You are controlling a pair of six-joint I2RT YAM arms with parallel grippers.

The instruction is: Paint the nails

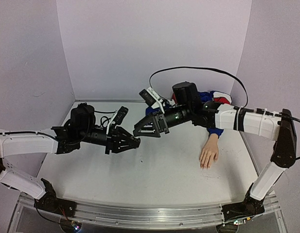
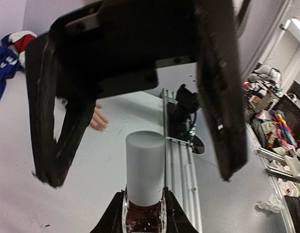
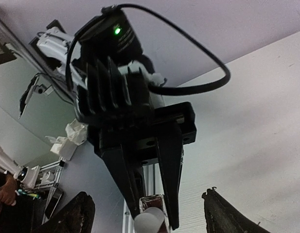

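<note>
My left gripper (image 1: 135, 142) is shut on a small dark-red nail-polish bottle (image 2: 144, 218) with a pale grey cap (image 2: 145, 167), held clear of the table. My right gripper (image 1: 138, 131) faces it tip to tip and stands open. Its two black fingers (image 2: 222, 97) loom on either side of the cap without touching it. In the right wrist view the bottle (image 3: 153, 203) and cap (image 3: 149, 224) sit between my left gripper's fingers (image 3: 171, 160). The mannequin hand (image 1: 209, 154) lies palm down at the right, in a blue sleeve (image 1: 215, 131). Its nails are too small to make out.
A heap of red, white and blue cloth (image 1: 215, 97) lies at the back right, behind the right arm. A black cable (image 1: 198, 69) loops above that arm. An aluminium rail (image 1: 140, 213) runs along the table's front edge. Lilac walls close the back and sides.
</note>
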